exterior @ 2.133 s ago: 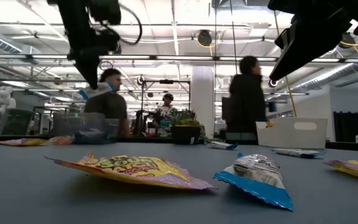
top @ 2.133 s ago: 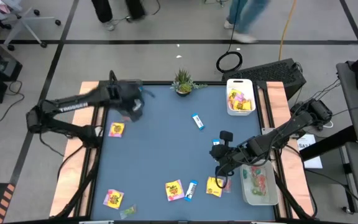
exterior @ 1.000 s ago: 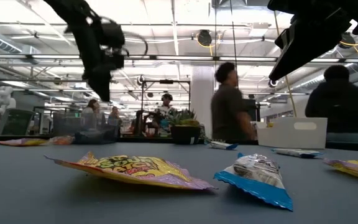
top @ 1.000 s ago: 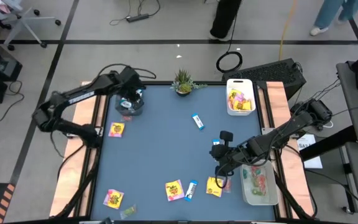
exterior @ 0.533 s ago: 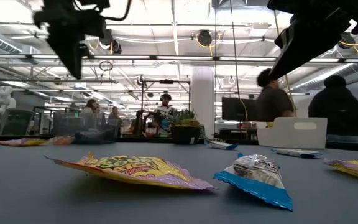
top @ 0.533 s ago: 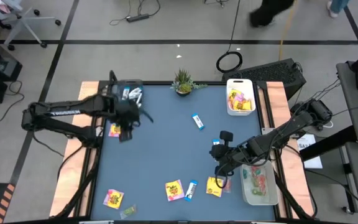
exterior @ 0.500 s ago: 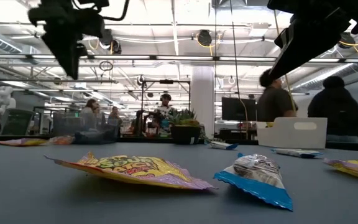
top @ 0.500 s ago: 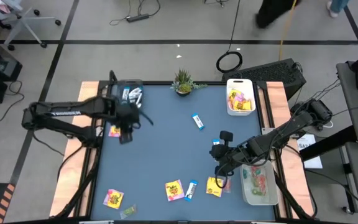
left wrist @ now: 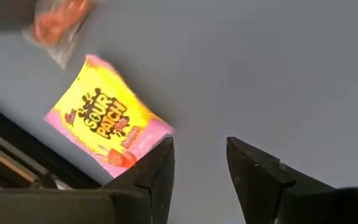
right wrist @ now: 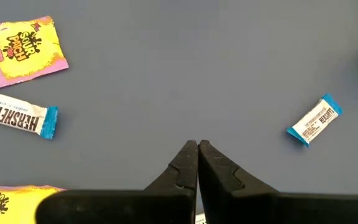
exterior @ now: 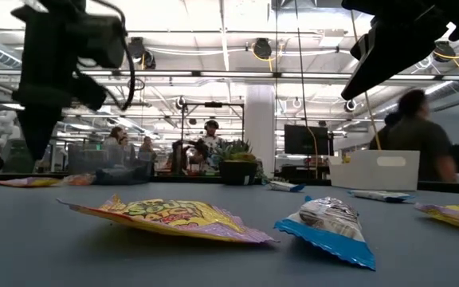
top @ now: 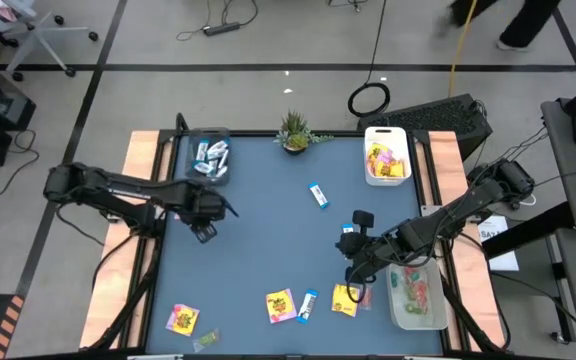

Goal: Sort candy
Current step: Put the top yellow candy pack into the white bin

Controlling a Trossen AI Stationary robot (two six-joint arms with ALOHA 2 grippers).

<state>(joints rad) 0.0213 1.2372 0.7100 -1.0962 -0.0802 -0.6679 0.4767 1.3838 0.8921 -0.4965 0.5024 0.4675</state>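
High view, four loose yellow packets [top: 281, 304], three blue bars [top: 317, 195]; left hand [top: 205, 231] apart, right hand [top: 353, 279] together.

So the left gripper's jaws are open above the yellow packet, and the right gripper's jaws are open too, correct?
Not quite. The right gripper has its jaws shut, as the right wrist view shows. The left gripper does have its jaws open, with the yellow packet lying on the table just beyond them.
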